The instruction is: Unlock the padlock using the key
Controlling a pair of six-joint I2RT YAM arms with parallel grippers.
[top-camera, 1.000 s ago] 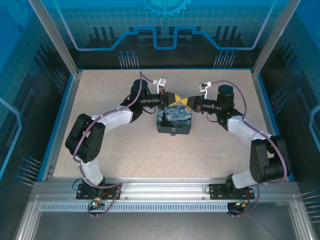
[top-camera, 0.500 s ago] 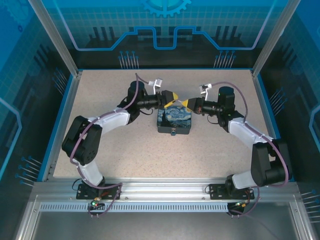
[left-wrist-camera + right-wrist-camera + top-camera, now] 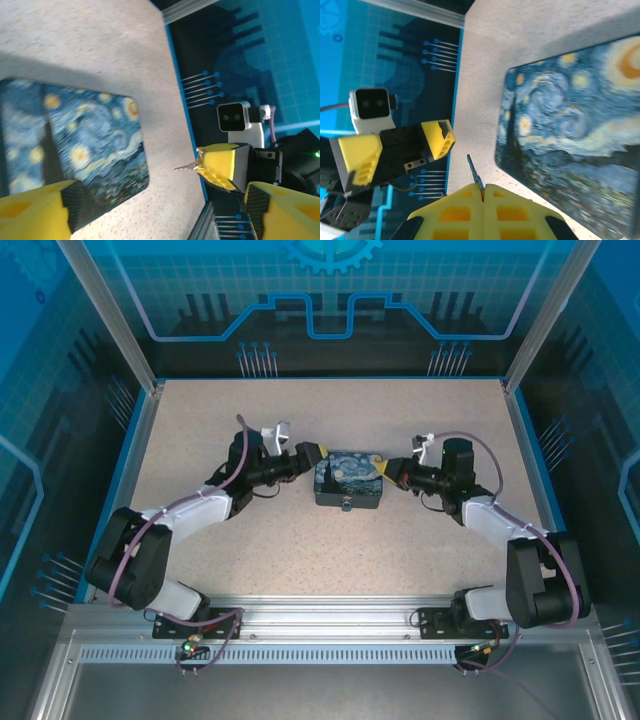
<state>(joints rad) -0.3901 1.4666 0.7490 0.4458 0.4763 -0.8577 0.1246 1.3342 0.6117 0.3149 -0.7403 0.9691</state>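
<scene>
A dark rectangular box with black sides and a swirling blue-and-yellow night-sky print on top lies flat near the middle of the speckled beige table (image 3: 300, 570). In the overhead view, the small padlock shows on its side at 6 o'clock.

At the box's 3 o'clock, the yellow-fingered right end effector (image 3: 386, 470) is pressed fully closed on the key (image 3: 475, 175). The key is a slim dark metal piece whose toothed tip pokes out past the fingertips. It points toward the painted box and reaches in over its edge.

At 9 o'clock, the left end effector (image 3: 310, 458) sits just beside the box with its yellow fingers spread wide and nothing between them. Its wrist camera looks across the painted top to the key-bearing fingers opposite. Whether one of its fingers touches the box's side cannot be told.

Both arms reach in low from the table's near edge.
</scene>
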